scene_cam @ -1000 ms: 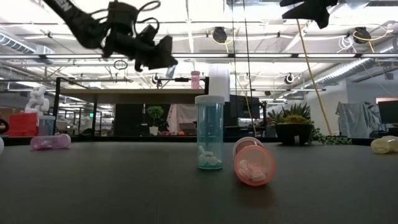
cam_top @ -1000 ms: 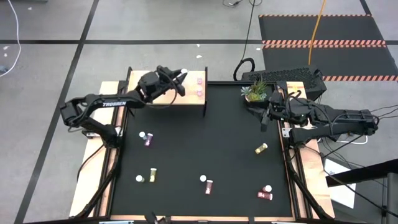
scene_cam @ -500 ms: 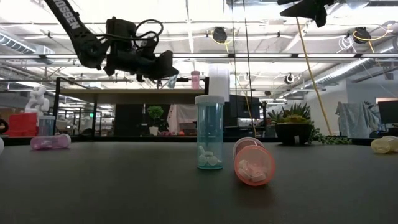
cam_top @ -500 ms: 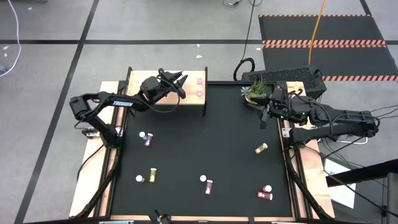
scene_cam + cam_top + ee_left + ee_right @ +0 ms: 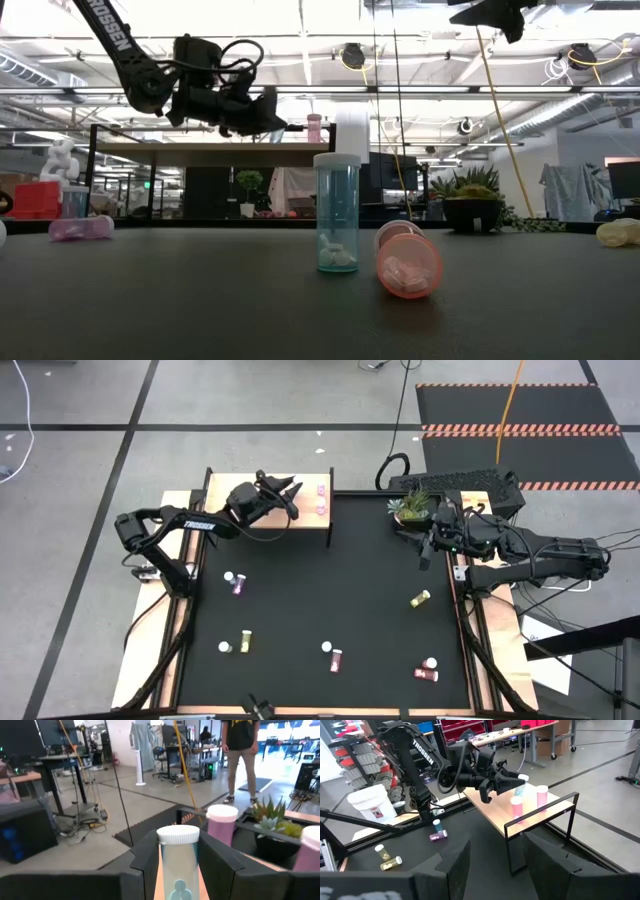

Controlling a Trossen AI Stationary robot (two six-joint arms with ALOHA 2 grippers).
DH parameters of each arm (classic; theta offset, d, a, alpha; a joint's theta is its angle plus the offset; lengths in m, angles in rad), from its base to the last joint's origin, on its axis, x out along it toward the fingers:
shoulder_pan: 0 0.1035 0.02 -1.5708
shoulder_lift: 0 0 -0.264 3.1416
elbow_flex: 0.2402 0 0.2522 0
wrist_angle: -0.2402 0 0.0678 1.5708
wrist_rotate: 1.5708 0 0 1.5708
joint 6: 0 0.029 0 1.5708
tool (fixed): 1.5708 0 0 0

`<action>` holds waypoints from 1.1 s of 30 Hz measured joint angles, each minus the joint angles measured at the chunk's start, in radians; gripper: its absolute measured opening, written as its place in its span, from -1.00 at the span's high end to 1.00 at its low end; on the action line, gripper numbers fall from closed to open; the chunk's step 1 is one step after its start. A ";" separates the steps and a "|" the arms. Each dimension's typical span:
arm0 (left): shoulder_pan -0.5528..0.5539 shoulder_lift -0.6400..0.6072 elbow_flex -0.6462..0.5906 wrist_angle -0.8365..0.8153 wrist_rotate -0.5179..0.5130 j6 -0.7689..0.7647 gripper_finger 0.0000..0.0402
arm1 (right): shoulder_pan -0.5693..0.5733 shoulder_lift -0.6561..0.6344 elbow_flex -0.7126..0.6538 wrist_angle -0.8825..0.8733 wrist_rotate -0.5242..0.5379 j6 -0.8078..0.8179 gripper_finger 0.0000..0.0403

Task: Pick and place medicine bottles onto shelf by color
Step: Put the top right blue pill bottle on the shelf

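My left gripper [image 5: 292, 488] is over the pale wooden shelf [image 5: 262, 523] at the table's far left, shut on a blue-teal medicine bottle [image 5: 178, 862] with a white cap. Two pink bottles [image 5: 321, 490] [image 5: 321, 510] stand upright on the shelf's right end, just beyond the held bottle; they also show in the left wrist view as pink bottles [image 5: 221, 824] [image 5: 307, 851]. More bottles lie or stand on the black mat. My right gripper [image 5: 495, 865] waits open at the table's right edge, with nothing between its fingers. My left gripper pinches the blue-teal bottle's body [image 5: 178, 870] just below the cap, one finger [image 5: 147, 865] on each side. The fingers lie level and come from the table's left. The bottle stands upright in the hold; its bottom is hidden, so I cannot tell whether it touches the shelf.
On the mat are a magenta bottle [image 5: 237, 584], yellow ones [image 5: 242, 641] [image 5: 420, 598] and red ones [image 5: 335, 656] [image 5: 427, 671]. A teal bottle [image 5: 337, 212] stands upright near the front. A potted plant [image 5: 412, 508] sits at the far right corner. A person stands in the room beyond.
My left gripper has come down toward the shelf with the blue-teal bottle, which has stayed upright in its fingers.
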 joint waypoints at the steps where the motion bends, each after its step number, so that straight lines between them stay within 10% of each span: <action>1: 0.001 0.000 0.000 -0.005 0.000 0.000 0.39 | 0.000 0.000 0.000 0.000 0.000 0.000 0.14; 13: -0.011 -0.089 0.000 -0.003 0.047 0.111 0.39 | -0.147 0.220 0.036 0.188 -0.189 -0.036 0.14; 21: -0.048 -0.117 0.001 -0.072 0.048 0.221 0.39 | -0.389 0.671 0.410 0.196 -0.496 -0.153 0.06; 33: -0.073 -0.124 0.001 -0.039 -0.028 0.288 0.39 | -0.478 1.114 0.845 0.183 -0.609 -0.250 -0.19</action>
